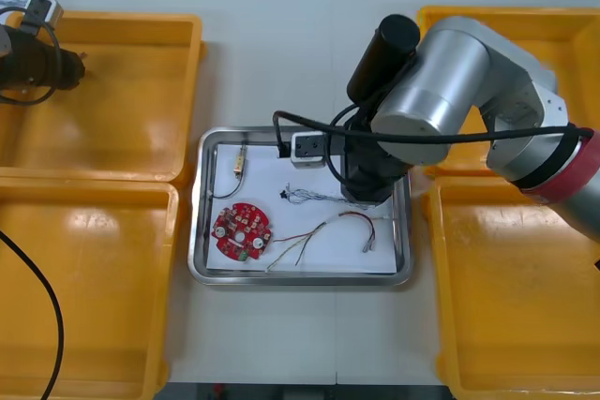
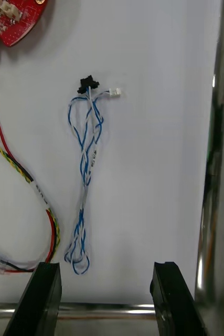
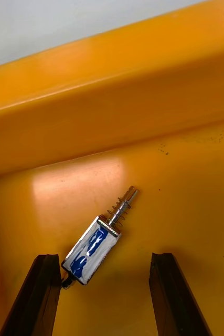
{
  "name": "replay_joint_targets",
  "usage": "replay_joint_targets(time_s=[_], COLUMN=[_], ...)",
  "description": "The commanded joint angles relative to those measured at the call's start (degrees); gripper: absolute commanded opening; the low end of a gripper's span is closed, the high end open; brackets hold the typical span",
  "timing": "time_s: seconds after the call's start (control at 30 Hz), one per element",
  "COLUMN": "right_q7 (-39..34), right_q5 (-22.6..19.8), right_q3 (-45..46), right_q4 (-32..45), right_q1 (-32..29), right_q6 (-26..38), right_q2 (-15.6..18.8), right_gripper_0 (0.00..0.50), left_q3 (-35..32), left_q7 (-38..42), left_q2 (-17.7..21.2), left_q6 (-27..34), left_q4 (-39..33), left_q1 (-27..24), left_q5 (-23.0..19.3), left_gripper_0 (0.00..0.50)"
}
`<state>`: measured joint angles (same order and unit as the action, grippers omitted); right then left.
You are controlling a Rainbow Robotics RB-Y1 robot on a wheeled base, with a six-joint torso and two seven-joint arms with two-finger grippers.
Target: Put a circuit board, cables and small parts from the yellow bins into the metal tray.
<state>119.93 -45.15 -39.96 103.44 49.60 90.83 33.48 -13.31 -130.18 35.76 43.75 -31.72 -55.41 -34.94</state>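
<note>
The right claw (image 2: 106, 300) hangs over the metal tray (image 1: 201, 231), its fingers wide apart with nothing in them.

The twisted blue and white cable (image 2: 87, 173) lies flat on the tray's white floor, one looped end between the two black fingers (image 2: 42, 299) but not touching them. Just beside it lies the red and yellow cable (image 2: 22, 173). The round red circuit board (image 1: 242, 229) lies farther along the tray, and a small metal part (image 1: 241, 165) sits near a tray corner. Well apart, the left claw (image 3: 105, 300) is over the far yellow bin (image 1: 122, 110) on the left, fingers apart. A blue and silver metal part (image 3: 97, 245) lies on the bin floor just beside one finger.
</note>
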Motion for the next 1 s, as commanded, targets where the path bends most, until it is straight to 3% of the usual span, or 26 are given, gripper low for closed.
replay_joint_targets(time_s=[0.03, 0.07, 0.13, 0.3, 0.4, 0.47, 0.67, 1.0], right_q7=[-0.5, -1.9, -4.6, -11.5, -15.2, -18.1, -25.3, -37.6], right_q5=[-1.5, -2.0, -3.1, -5.4, -5.5, -5.7, -6.4, -7.4], right_q3=[7.3, 8.7, 10.5, 15.6, 18.3, 20.5, 23.9, 30.9], right_q4=[2.7, 2.7, 2.7, 3.0, 3.6, 3.9, 4.3, 4.4], right_q1=[1.5, 1.6, 1.5, 1.6, 1.5, 1.5, 1.5, -1.9], right_q6=[4.3, 5.6, 7.3, 11.8, 14.9, 17.2, 19.2, 19.2], right_q2=[0.0, 0.1, 0.3, 1.2, 1.6, 2.0, 4.1, 8.3], right_gripper_0=[0.5, 0.5, 0.5, 0.5, 0.5, 0.5, 0.5, 0.5], left_q3=[1.2, 1.2, 1.2, 1.3, 1.6, 1.6, 2.3, 2.3], left_q7=[-5.6, -5.7, -5.6, -5.7, -5.6, -5.7, -5.4, -5.3], left_q2=[0.9, 0.8, 0.5, 0.2, 0.1, 0.1, 0.1, 0.1], left_q6=[-2.5, -2.6, -2.6, -2.9, -2.9, -2.9, -2.9, -0.4], left_q4=[1.2, 1.3, 1.2, 1.3, 1.3, 1.2, 1.3, 0.9], left_q1=[-2.9, -2.8, -2.8, -2.2, -2.1, -1.9, -1.8, -1.1], left_q5=[-1.7, -1.8, -1.7, -2.8, -3.0, -3.7, -4.9, -6.4], left_gripper_0=[0.493, 0.458, 0.433, 0.414, 0.329, 0.221, 0.005, 0.0])
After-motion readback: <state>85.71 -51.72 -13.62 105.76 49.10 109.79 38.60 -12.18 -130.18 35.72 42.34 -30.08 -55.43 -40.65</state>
